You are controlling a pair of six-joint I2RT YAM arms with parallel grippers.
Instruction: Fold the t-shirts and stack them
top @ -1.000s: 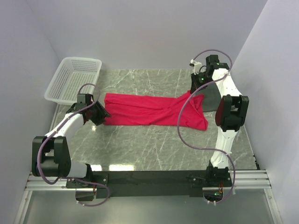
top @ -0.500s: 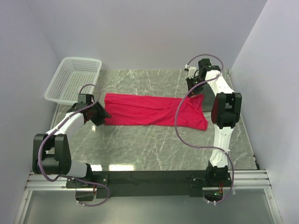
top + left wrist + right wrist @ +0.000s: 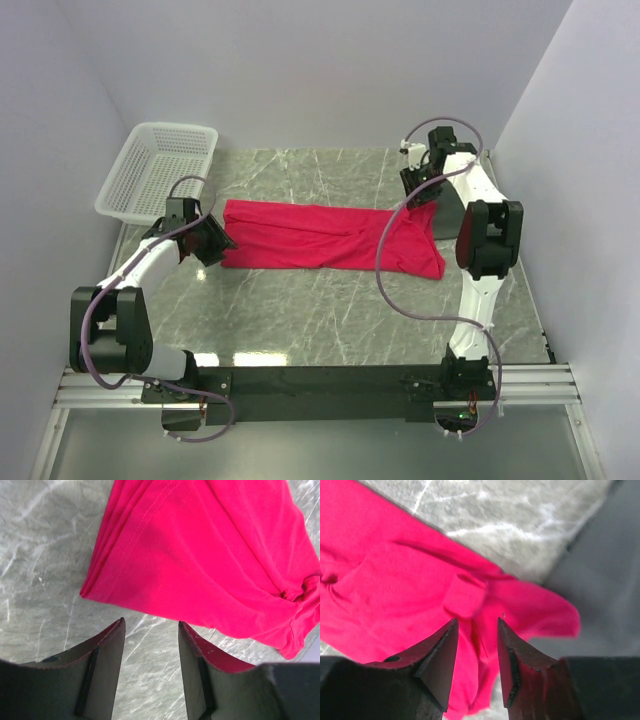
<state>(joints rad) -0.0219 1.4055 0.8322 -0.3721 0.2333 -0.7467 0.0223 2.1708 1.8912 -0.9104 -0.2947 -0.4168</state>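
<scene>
The crimson t-shirt [image 3: 320, 235] lies stretched left to right across the marble table, its right end wider and rumpled. My left gripper [image 3: 222, 246] sits low at the shirt's left end. In the left wrist view its jaws [image 3: 150, 622] stand open over bare marble, just short of the shirt's folded hem [image 3: 210, 555]. My right gripper [image 3: 418, 193] hovers over the shirt's far right corner. The right wrist view shows it open [image 3: 476, 621], with rumpled red fabric [image 3: 395, 580] lying below and between the fingers, not pinched.
A white mesh basket [image 3: 118, 190] stands at the far left corner of the table, just behind the left arm. Bare marble [image 3: 330, 310] stretches between the shirt and the arm bases. Purple-grey walls close in on both sides.
The right gripper's jaws have parted over the shirt's far right corner, and its wrist has shifted slightly left and down. The left arm and the shirt's left end have not moved.
</scene>
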